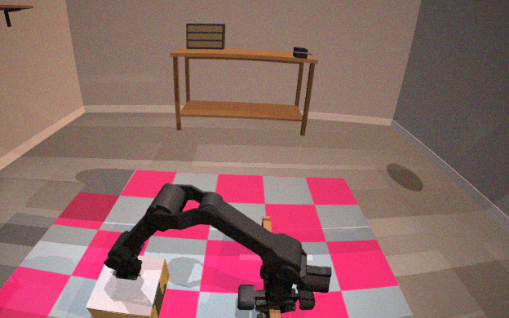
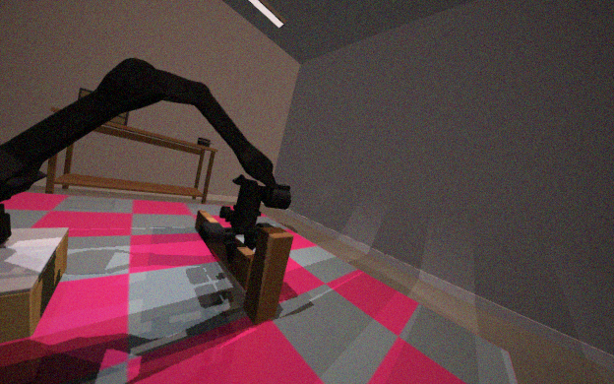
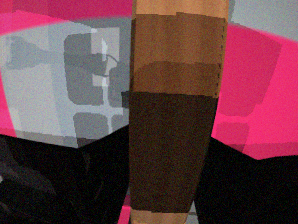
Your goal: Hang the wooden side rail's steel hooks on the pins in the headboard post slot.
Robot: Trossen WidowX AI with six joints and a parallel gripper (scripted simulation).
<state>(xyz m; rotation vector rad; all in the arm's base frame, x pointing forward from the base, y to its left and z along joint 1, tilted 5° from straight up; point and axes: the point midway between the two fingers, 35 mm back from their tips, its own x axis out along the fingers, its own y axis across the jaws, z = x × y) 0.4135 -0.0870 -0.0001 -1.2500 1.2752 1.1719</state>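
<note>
The wooden side rail (image 1: pixel 267 223) (image 2: pixel 239 265) (image 3: pixel 176 63) lies lengthwise on the pink and grey checkered table top (image 1: pixel 351 261) (image 2: pixel 344 335). Its near end meets the upright wooden headboard post (image 2: pixel 268 276), and its far end rests on the table. My gripper (image 1: pixel 277 303) (image 2: pixel 237 240) (image 3: pixel 161 128) is shut on the rail a little behind the post, with a dark finger on each side of it in the wrist view. The steel hooks and the pins in the post's slot are hidden, so I cannot tell whether they are seated.
The arm's base stands on a white-topped wooden box (image 1: pixel 122 293) (image 2: pixel 30 276) at the table's left. A wooden shelf table (image 1: pixel 245 55) with a small drawer unit (image 1: pixel 205 36) stands by the far wall. A grey wall (image 2: pixel 443 172) runs along the right.
</note>
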